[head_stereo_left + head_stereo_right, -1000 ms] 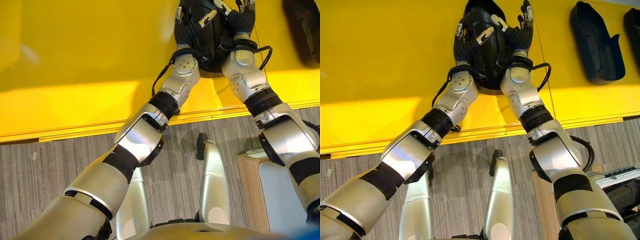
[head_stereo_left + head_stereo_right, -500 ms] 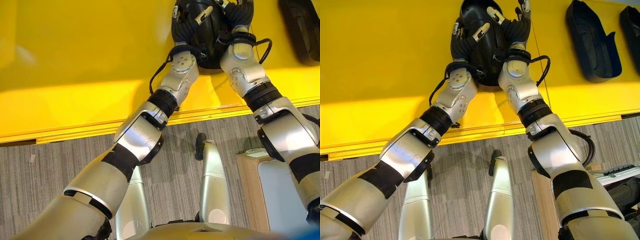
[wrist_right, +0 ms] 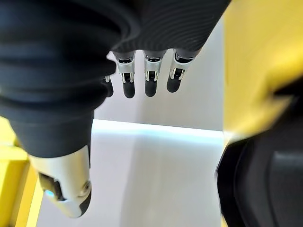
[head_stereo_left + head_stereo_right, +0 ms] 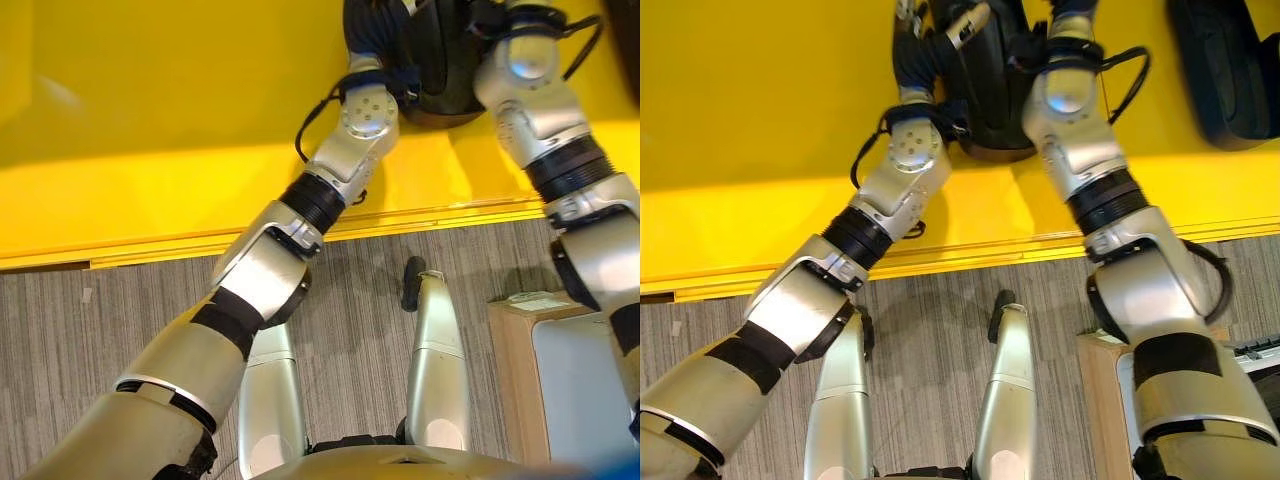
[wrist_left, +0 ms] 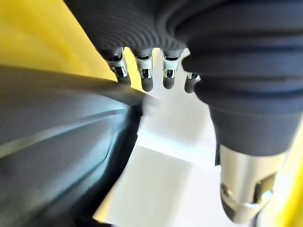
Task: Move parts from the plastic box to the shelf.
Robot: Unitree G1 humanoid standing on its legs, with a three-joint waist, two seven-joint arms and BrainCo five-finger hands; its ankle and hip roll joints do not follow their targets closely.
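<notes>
From the left eye, the black part (image 4: 440, 70) lies flat on the yellow shelf (image 4: 150, 100), well in from the shelf's front lip, with both arms stretched over that lip. A second ago it sat nearer the lip, so it has been slid deeper in; the head has tipped a little as well.

From the right eye, the left hand (image 4: 925, 50) and the right hand (image 4: 1072, 25) flank the part on its two sides. A second black part (image 4: 1225, 80) lies equally far back from the lip, off to the right.

The left wrist camera shows straight fingers (image 5: 142, 71) alongside the part's dark edge, curled round nothing.

The right wrist camera shows the same: loose, extended fingers (image 3: 149, 78), nothing gripped.

This part looks delivered; I judge letting go and drawing back comes next.
</notes>
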